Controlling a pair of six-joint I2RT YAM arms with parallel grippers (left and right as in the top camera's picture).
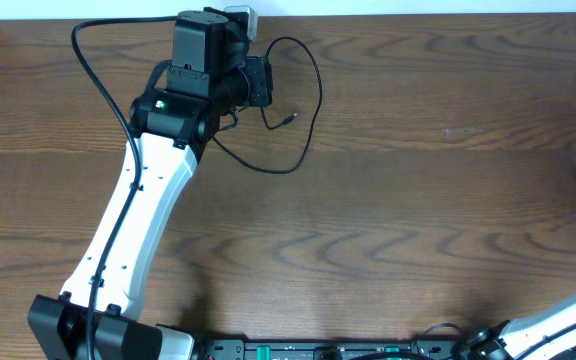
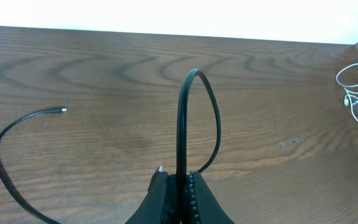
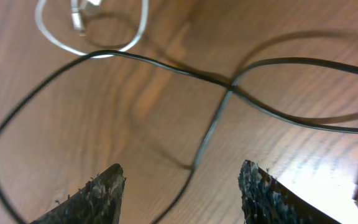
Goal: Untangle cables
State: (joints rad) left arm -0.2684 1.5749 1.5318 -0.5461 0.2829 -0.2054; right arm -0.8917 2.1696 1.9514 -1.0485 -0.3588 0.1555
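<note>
**Left gripper** (image 2: 179,183): clamped on the black cable (image 2: 180,118), which arcs up from the jaws. Its plug (image 2: 61,110) lies free on the counter (image 2: 104,62), towards the far left.

**Right gripper** (image 3: 180,167): jaws apart and empty, hovering over a second black length (image 3: 166,65) that crosses itself. The white cable (image 3: 78,22) overlaps it near the counter's right edge. I cannot tell whether the two black lengths join.

**Step, as I judge it:** part white from black on my right.

**Method:**
- Close on one strand only, away from the crossing.
- Lift it a little and draw it outward slowly.
- Stop if the other strand drags along.
- Keep my left grip firm as an anchor.
</note>
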